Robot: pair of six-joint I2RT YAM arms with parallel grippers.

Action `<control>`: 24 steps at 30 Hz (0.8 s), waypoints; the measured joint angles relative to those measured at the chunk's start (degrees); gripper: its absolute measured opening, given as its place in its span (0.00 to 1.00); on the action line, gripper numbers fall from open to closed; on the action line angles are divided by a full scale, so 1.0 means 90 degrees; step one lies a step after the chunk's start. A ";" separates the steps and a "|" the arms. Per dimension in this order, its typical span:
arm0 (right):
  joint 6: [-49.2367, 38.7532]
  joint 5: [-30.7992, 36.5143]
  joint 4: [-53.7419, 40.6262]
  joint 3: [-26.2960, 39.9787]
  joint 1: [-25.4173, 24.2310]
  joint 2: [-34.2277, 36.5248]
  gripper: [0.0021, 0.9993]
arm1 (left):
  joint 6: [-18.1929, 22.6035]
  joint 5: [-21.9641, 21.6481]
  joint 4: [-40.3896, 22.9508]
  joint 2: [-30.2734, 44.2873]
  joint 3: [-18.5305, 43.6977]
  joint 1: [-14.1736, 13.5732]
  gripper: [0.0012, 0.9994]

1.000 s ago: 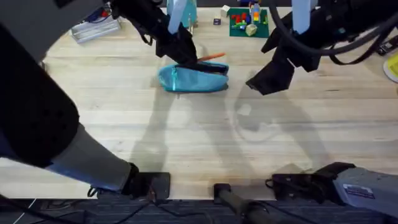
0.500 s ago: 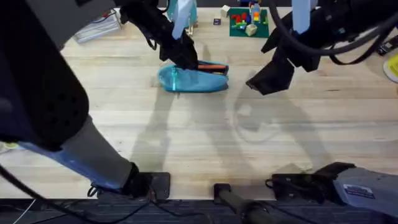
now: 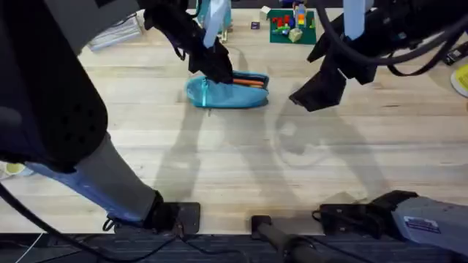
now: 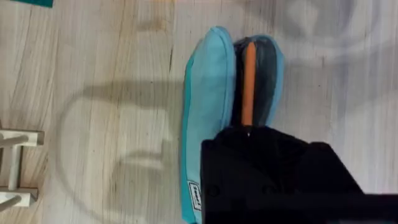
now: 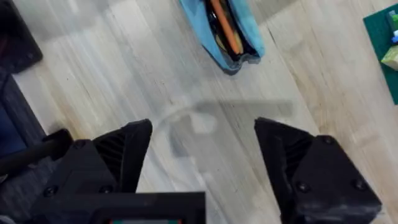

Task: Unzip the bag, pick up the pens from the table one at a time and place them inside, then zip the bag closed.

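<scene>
The light blue bag [image 3: 227,93] lies unzipped at the back middle of the table [image 3: 219,161]. An orange pen [image 3: 249,82] rests lengthwise in its opening. My left gripper [image 3: 219,71] hovers over the bag's middle. In the left wrist view the black fingers are pressed together on the near end of the orange pen [image 4: 249,78], inside the bag [image 4: 208,112]. My right gripper [image 3: 313,93] hangs open to the right of the bag, nothing between its fingers [image 5: 124,155]. The right wrist view shows the bag [image 5: 245,34] with the orange pen [image 5: 222,25] and a yellowish sliver beside it.
A green baseplate [image 3: 291,28] with coloured bricks sits at the back right. A clear plastic pack [image 3: 113,33] lies at the back left. A teal piece on a wooden stand [image 3: 213,14] rises just behind the bag. A yellow object [image 3: 462,79] touches the right edge.
The orange pen stuck out tilted over the bag's right end a second ago. It now lies down inside the opening. The left gripper shifted slightly; the right arm held still.
</scene>
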 joint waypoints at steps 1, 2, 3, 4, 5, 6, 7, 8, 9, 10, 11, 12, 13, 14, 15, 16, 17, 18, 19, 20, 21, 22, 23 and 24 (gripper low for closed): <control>0.0000 0.0000 0.0000 0.0000 0.0000 0.0000 1.00 | 0.0000 -0.0001 0.0000 0.0000 0.0000 0.0000 0.04; 0.0000 0.0000 0.0000 0.0000 0.0000 0.0000 1.00 | 0.0000 0.0000 0.0000 0.0000 0.0000 0.0000 0.04; 0.0000 0.0000 0.0000 0.0000 0.0000 0.0000 1.00 | 0.0000 0.0000 0.0000 0.0000 0.0000 0.0000 0.04; 0.0000 0.0000 0.0000 0.0000 0.0000 0.0000 1.00 | 0.0000 -0.0001 0.0000 0.0000 0.0000 0.0000 0.04; 0.0000 0.0000 0.0000 0.0000 0.0000 0.0001 1.00 | 0.0000 -0.0001 0.0000 0.0000 0.0000 0.0000 0.04; 0.0000 0.0000 0.0000 0.0000 0.0000 0.0000 1.00 | 0.0029 0.0000 0.0005 0.0000 0.0000 0.0000 0.09; 0.0000 0.0000 0.0000 0.0000 0.0000 0.0000 1.00 | 0.0038 0.0003 0.0009 0.0000 0.0000 0.0000 0.23; 0.0000 0.0000 0.0000 0.0000 0.0000 0.0000 1.00 | 0.0044 0.0005 0.0002 0.0000 0.0000 0.0000 0.39; 0.0000 0.0000 0.0000 0.0000 0.0000 0.0002 1.00 | 0.0043 0.0009 0.0005 0.0000 0.0000 0.0000 0.56; 0.0000 0.0000 0.0000 0.0000 0.0000 0.0000 1.00 | 0.0044 0.0016 0.0002 0.0000 0.0000 0.0000 0.71; 0.0000 0.0000 0.0000 0.0000 0.0000 0.0000 1.00 | 0.0042 0.0022 -0.0004 0.0000 0.0000 0.0000 0.87; 0.0000 0.0000 0.0000 0.0000 0.0000 0.0000 1.00 | 0.0031 0.0025 -0.0012 0.0000 0.0000 0.0000 0.96; 0.0000 0.0000 0.0000 0.0000 0.0000 0.0000 1.00 | 0.0039 0.0022 -0.0010 0.0000 0.0000 0.0000 0.99; 0.0000 0.0000 0.0000 0.0000 0.0000 0.0000 1.00 | 0.0041 0.0025 -0.0010 0.0000 0.0000 0.0000 0.99; 0.0000 0.0000 0.0000 0.0000 0.0000 0.0002 1.00 | 0.0042 0.0024 -0.0010 0.0000 0.0000 0.0000 0.99; 0.0000 0.0000 0.0000 0.0000 0.0000 0.0000 1.00 | 0.0044 0.0022 -0.0010 0.0000 0.0000 0.0000 1.00; 0.0000 0.0000 0.0000 0.0000 0.0000 0.0001 1.00 | 0.0044 0.0022 -0.0007 0.0000 0.0000 0.0000 1.00; 0.0000 0.0000 0.0000 0.0000 0.0000 0.0000 1.00 | 0.0045 0.0022 -0.0007 0.0000 0.0000 0.0000 1.00; 0.0000 0.0000 0.0000 0.0000 0.0000 0.0000 1.00 | 0.0044 0.0025 -0.0007 0.0000 0.0000 0.0000 1.00; 0.0000 0.0000 0.0000 0.0000 0.0000 0.0002 1.00 | 0.0044 0.0024 -0.0007 0.0000 0.0000 0.0000 1.00; 0.0000 0.0000 0.0000 0.0000 0.0000 0.0000 1.00 | 0.0044 0.0024 -0.0007 0.0000 0.0000 0.0000 1.00; -0.0002 0.0000 0.0000 0.0000 0.0000 0.0000 1.00 | 0.0044 0.0025 -0.0007 0.0000 0.0000 0.0000 1.00; 0.0000 0.0000 0.0000 0.0000 0.0000 0.0000 1.00 | 0.0044 0.0027 -0.0007 0.0000 0.0000 0.0000 1.00; 0.0000 0.0000 0.0000 0.0000 0.0000 0.0001 1.00 | 0.0044 0.0034 -0.0007 0.0000 0.0000 0.0000 1.00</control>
